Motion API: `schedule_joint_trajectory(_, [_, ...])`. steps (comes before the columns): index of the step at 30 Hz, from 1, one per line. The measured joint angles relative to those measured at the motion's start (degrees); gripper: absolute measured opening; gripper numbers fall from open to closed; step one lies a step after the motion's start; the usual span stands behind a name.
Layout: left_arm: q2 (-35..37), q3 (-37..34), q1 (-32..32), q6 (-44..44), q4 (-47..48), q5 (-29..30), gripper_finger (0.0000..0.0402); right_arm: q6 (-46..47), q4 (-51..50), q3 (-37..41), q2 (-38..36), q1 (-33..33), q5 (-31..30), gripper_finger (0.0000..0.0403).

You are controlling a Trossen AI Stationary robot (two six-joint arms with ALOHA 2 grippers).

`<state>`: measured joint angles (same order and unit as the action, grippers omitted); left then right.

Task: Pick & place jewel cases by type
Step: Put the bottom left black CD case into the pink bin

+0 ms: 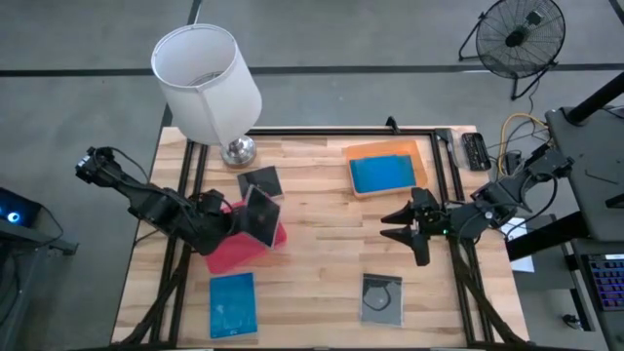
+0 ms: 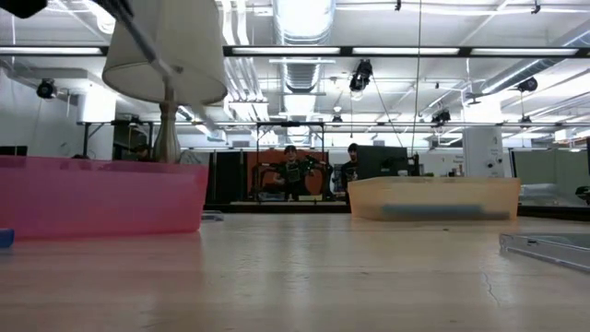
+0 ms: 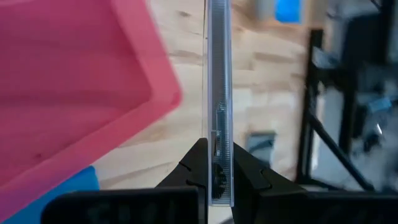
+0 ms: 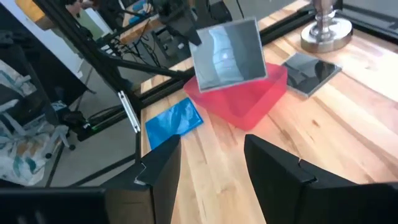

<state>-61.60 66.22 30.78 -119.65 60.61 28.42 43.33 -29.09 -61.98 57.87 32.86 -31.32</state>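
Left grip: left gripper (image 1: 237,220) clamped on a dark grey, thin square plastic jewel case (image 1: 261,215), case held on edge over the pink plastic tray (image 1: 226,253). Wrist view shows its fingers (image 3: 194,163) pinching the case's (image 3: 219,74) thin edge, long axis running straight out from the jaws.

Key relation: held case hangs above the tray's 1 o'clock corner, tilted, not yet lying flat. Tray wall (image 3: 134,121) sits just beside and below the case. My read: the drop calls for lowering or tipping toward 8 o'clock so the case lands inside, not on the rim.

Pink tray contents: can't tell from above, arm and case cover much of it; inside looks bare in the left wrist view.

Near row, 6 o'clock side: translucent blue flat jewel case (image 1: 232,304) lies flat on the wooden table (image 1: 322,253), just beside the pink tray. A second dark grey case (image 1: 382,297) lies flat nearer the right arm.

Right grip: right gripper (image 1: 405,229) hovers over bare wood at centre-right, jaws apart, holding nothing. It's the nearer arm for the grey case at 6 o'clock of it.

Mid, 12 o'clock of pink tray: third dark grey case (image 1: 260,181) flat on the wood, by the white-shaded table lamp (image 1: 207,80).

Far: orange plastic tray (image 1: 359,185) at 1 o'clock, blue case(s) (image 1: 382,174) flat inside; how many stacked, can't tell.
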Motion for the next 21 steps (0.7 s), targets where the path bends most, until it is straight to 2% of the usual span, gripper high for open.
schedule_joint_trajectory(8, [-3.94,-0.07,0.18,-13.65,4.85,-0.03,0.0009,-3.29,1.58,0.07,0.0,-0.02,-0.34,0.0167])
schedule_joint_trajectory(13, [-5.56,-0.07,-0.34,-15.35,4.92,1.31,0.0009,-3.48,1.53,0.07,0.0,-0.02,-0.34,0.0168])
schedule_joint_trajectory(17, [-7.65,-0.07,-0.47,-15.39,5.09,5.86,0.0009,-4.24,1.43,0.16,0.02,-0.02,-0.32,0.0169])
schedule_joint_trajectory(21, [-9.24,-0.07,-0.45,-15.29,5.48,14.04,0.0009,-5.0,1.43,0.16,0.06,-0.02,-0.33,0.0169])
